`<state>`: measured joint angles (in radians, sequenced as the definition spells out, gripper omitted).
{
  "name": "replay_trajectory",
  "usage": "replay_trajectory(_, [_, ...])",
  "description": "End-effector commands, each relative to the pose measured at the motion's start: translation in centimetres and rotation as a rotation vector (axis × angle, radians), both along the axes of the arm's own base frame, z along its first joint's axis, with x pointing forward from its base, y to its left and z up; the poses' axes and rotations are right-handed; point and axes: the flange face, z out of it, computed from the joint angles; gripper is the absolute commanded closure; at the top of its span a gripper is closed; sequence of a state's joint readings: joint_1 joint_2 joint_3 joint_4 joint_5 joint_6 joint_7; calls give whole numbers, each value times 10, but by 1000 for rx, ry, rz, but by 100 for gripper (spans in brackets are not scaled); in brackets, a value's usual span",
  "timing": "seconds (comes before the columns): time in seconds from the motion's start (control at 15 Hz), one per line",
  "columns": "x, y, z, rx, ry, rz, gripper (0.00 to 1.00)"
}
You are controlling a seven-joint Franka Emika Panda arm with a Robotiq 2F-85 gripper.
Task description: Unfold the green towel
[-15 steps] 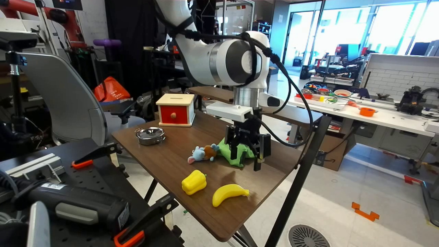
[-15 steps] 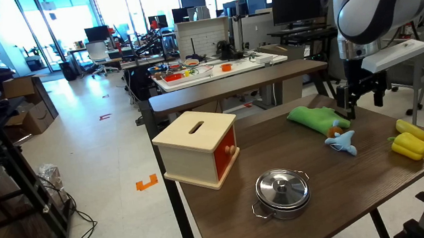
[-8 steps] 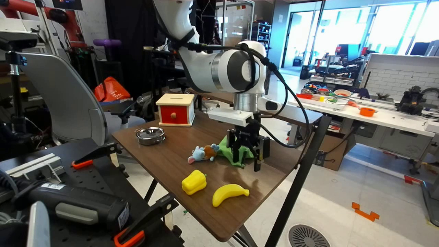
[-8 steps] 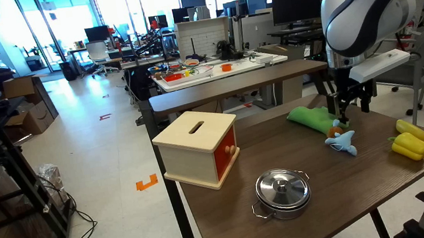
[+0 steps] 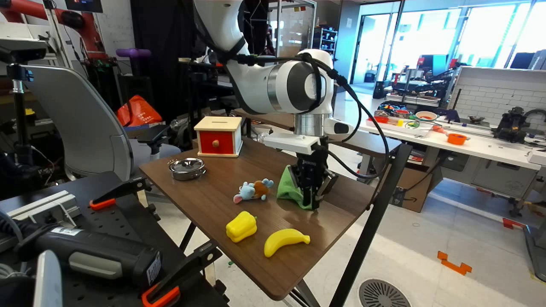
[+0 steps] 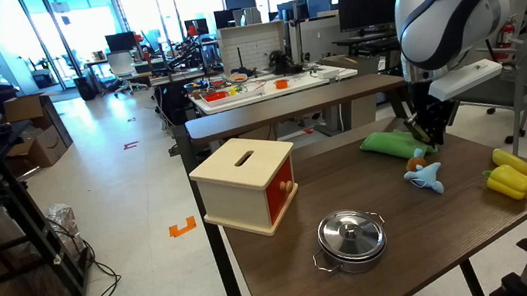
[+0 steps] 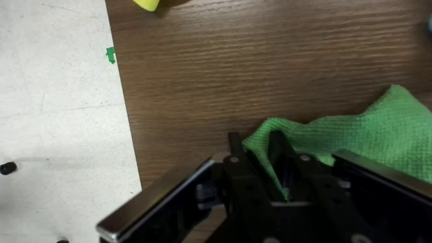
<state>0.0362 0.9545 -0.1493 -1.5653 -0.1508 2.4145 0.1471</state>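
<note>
Green towel (image 6: 387, 145) lies bunched on a brown wood-grain table (image 5: 213, 187), one end pinched in the Robotiq gripper (image 7: 255, 140) of a Franka Panda arm (image 5: 294, 85) bent over the tabletop. In the wrist view, the jaws stand nearly together, a thin fold of textured cloth caught between them, while the rest of the towel spreads to one side and out of view. In both exterior views, the gripper hides part of the cloth, and a blue-and-brown plush toy (image 5: 254, 190) lies just beside the towel. Toward one corner of the table, a yellow bell pepper (image 5: 242, 227) and a yellow banana (image 5: 285, 238) rest near each other but apart. Toward the opposite end, well apart from the towel, stand a lidded metal pot (image 6: 352, 239) and a pale wooden box (image 6: 236, 195) with a red front, a round knob and a slot cut in its top. A yellow tip (image 7: 147, 3) shows at the upper edge of the wrist view, too little of it visible to identify, and a green scrap (image 7: 110, 54) lies on the pale floor (image 7: 60, 135) beyond the table's edge. Near the table is a gray chair (image 5: 81, 119); farther back, a white worktable (image 5: 497, 150) holds an orange container (image 5: 457, 139) among other small items too distant to make out.
</note>
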Motion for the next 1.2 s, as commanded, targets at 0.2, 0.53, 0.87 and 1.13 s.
replay_trajectory(0.2, [3,-3,22,12,-19,4,100])
replay_trajectory(0.53, [-7,9,75,33,-82,35,100])
replay_trajectory(0.87, [-27,48,121,51,-79,142,100])
replay_trajectory(1.13, [-34,101,117,60,13,257,100])
